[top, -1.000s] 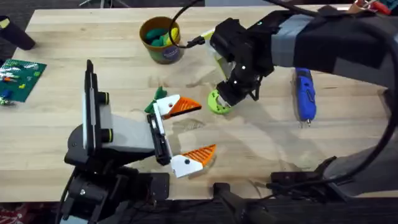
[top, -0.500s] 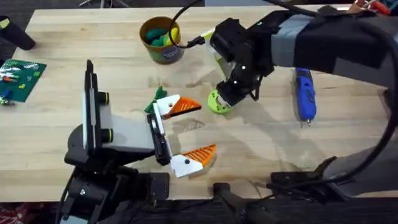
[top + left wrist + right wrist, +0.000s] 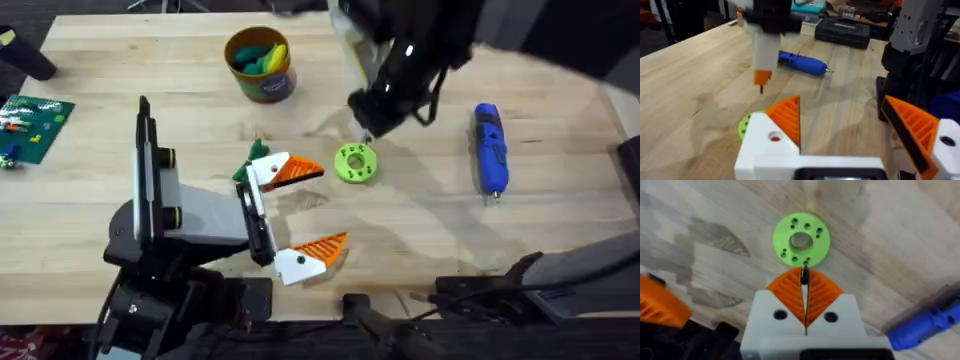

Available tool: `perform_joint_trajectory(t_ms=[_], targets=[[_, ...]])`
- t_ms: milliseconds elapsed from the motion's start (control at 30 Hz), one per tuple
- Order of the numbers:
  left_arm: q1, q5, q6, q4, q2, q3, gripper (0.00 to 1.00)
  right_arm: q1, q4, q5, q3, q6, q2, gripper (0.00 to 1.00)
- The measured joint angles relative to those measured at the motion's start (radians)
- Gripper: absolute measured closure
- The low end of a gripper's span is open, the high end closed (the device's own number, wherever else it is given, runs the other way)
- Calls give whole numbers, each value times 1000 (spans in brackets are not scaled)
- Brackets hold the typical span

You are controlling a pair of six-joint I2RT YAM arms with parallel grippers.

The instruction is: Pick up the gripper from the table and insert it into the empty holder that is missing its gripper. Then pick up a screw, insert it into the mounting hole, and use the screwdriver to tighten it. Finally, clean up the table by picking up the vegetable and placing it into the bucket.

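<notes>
Screw [image 3: 804, 276], a small dark metal one, sits pinched between the right gripper's [image 3: 805, 292] closed orange pads, being lifted up and away from the lime-green plastic disc [image 3: 801, 240]. Left gripper [image 3: 300, 215] waits spread apart beside it. Slim blue screwdriver [image 3: 488, 147] lies nearby, untouched.

Items on the table: one blue screwdriver [image 3: 488, 148], one lime-green ring-shaped disc [image 3: 355, 163], one mustard-yellow bucket [image 3: 259, 63], one dark-green vegetable [image 3: 250, 160], one green circuit board [image 3: 30, 127], and two arms with orange-padded grippers.
</notes>
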Motion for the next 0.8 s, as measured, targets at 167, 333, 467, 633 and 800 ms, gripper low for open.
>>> perform_joint_trajectory(t_ms=[167,333,467,633,800], targets=[[0,0,0,0,0,0,14,-1,-140,0,179,-23,-8,995],[0,0,0,0,0,0,15,-2,-250,0,349,-42,-12,995],[0,0,0,0,0,0,15,7,-284,0,438,-53,-13,995],[0,0,0,0,0,0,15,57,-291,-19,473,-80,-13,995],[0,0,0,0,0,0,13,99,-327,-41,523,-104,15,995]])
